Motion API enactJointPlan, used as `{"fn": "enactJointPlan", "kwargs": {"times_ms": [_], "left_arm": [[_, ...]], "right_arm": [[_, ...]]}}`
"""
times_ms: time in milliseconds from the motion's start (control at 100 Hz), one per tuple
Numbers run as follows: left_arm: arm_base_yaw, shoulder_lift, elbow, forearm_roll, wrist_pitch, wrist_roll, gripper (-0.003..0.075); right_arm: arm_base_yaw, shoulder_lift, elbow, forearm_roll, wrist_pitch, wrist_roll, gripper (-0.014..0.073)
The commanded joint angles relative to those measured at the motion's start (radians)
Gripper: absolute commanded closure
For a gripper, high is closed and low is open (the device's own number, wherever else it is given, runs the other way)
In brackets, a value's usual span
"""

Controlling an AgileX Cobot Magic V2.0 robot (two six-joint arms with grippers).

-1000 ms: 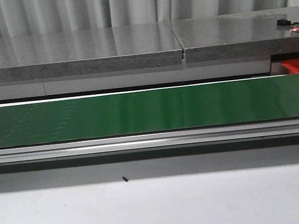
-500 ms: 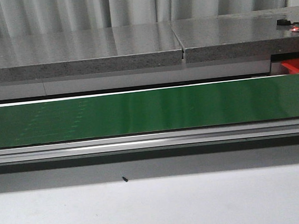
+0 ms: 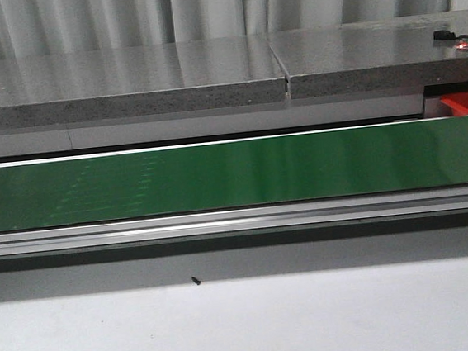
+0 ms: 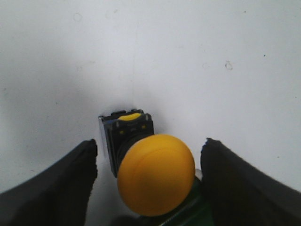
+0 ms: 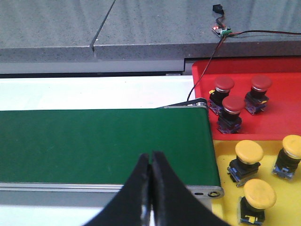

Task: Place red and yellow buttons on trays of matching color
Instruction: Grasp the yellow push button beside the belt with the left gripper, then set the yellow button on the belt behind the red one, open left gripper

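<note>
- In the front view I see the green conveyor belt (image 3: 234,174) running across the full width of the frame, with the grey stone counter (image 3: 125,82) behind it and the white worktop (image 3: 249,327) filling the lower part.
- A small dark speck (image 3: 196,281) lies on the white worktop, lower centre of the front view. Neither arm shows clearly there; only a dark sliver at the far left edge, which I cannot identify.
- Left pincer (image 4: 148,174): open. Its two black fingers (image 4: 51,188) sit at the lower left and lower right of the left wrist frame, one on each side of a yellow button (image 4: 156,174), without touching it as far as I can tell.
- That yellow button stands upright at the lower centre of the left wrist frame, dome toward the camera, black base (image 4: 117,136) behind it on a white surface.
- Right pincer (image 5: 150,188): closed, empty, fingers pressed together at the lower centre of the right wrist frame, above the belt's end.
- Red tray (image 5: 282,117), right of the right wrist frame: three red buttons (image 5: 231,113) stand in it.
- Yellow tray (image 5: 225,207), lower right, just beside the red tray: three yellow buttons (image 5: 247,160) stand in it.
- A small circuit board (image 5: 221,30) with a cable rests on the counter, upper right.
</note>
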Motion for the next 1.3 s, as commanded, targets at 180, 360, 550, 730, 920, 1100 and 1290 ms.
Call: {"fn": "enactJointPlan", "kwargs": {"times_ms": [180,360,550,730,920,1100,1290], "left_arm": [[0.002,-0.052,-0.029,-0.021,-0.040,-0.011,0.0548],[0.006,-0.074,-0.029,-0.021,-0.031,-0.002,0.0567],[0.038,-0.139,-0.029,-0.021,0.018,0.093,0.0567],[0.057,-0.214,-0.029,-0.021,0.071,0.267,0.0567],[0.057,-0.309,-0.025,-0.025,0.127,0.352,0.0568],[0.055,-0.374,-0.025,-0.027,0.215,0.476,0.0568],[0.028,-0.395,-0.025,-0.029,0.337,0.606,0.0572]], "right_arm": [[0.000,0.004,-0.022,0.000,-0.079,-0.001,0.0661],[0.000,0.004,-0.022,0.000,-0.079,-0.001,0.0661],[0.000,0.004,-0.022,0.000,-0.079,-0.001,0.0661],[0.000,0.004,-0.022,0.000,-0.079,-0.001,0.0661],[0.000,0.004,-0.022,0.000,-0.079,-0.001,0.0661],[0.000,0.004,-0.022,0.000,-0.079,-0.001,0.0661],[0.000,0.004,-0.022,0.000,-0.079,-0.001,0.0661]]}}
